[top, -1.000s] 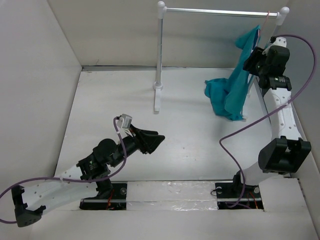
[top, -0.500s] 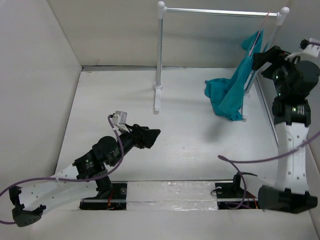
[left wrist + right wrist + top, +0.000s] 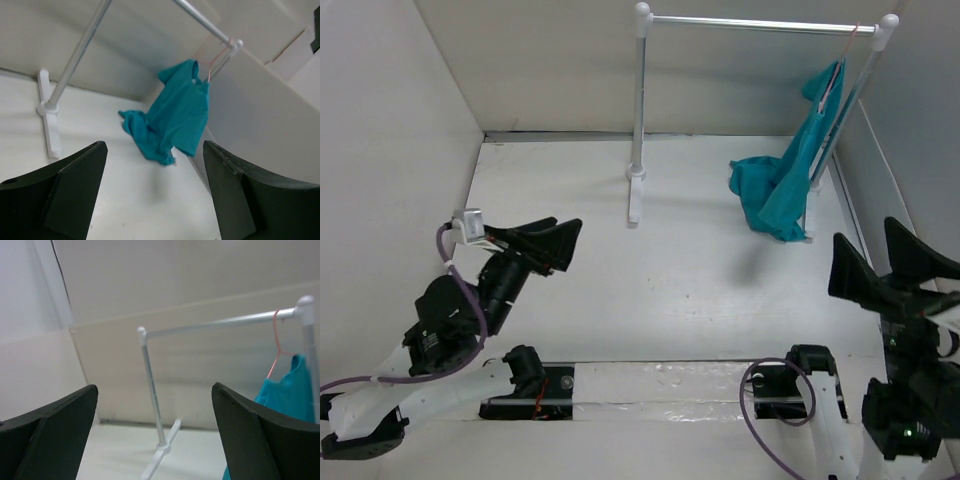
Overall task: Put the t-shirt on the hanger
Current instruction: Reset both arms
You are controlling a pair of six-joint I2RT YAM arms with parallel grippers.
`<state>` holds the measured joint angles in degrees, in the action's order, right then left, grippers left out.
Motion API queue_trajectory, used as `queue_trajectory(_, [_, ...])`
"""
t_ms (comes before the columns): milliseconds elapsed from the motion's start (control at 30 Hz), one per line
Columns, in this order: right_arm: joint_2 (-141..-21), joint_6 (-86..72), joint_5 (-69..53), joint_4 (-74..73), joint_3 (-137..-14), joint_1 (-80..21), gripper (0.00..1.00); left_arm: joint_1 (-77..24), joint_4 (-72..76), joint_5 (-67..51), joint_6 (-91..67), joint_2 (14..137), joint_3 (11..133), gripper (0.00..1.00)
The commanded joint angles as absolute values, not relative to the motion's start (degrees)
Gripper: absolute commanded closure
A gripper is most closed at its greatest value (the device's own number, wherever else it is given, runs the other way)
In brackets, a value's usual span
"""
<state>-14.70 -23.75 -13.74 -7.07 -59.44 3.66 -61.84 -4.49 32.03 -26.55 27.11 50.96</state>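
1. The teal t-shirt (image 3: 788,185) hangs from the pink wire hanger (image 3: 849,40), which is hooked on the right end of the silver bar of the white-posted rail (image 3: 750,24) at the far side of the table (image 3: 670,270).
2. The shirt droops lopsided, one sleeve high beside the hanger's hook and the lower cloth bunched towards the left, low by the rail's right post. Whether it touches the table cannot be told.
3. The left gripper (image 3: 570,246) is raised over the table's near left, well apart from the shirt, its jaws spread wide and holding nothing.
4. The right gripper (image 3: 867,234) stands at the near right, also well clear of the garment, fingers parted wide and empty.
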Motion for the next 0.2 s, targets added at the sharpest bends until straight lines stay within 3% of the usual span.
queue_trajectory(0, [-13.2,-19.6,-7.6,-12.9,-62.1,3.3,0.00,-62.1,-3.3,34.8,-20.8,25.8,53.9,0.25])
queue_trajectory(167, [-12.7,-20.4,-8.0,-12.6,-59.9,2.7,0.00,-62.1,-5.7,34.1,-22.8,28.9,54.8,0.22])
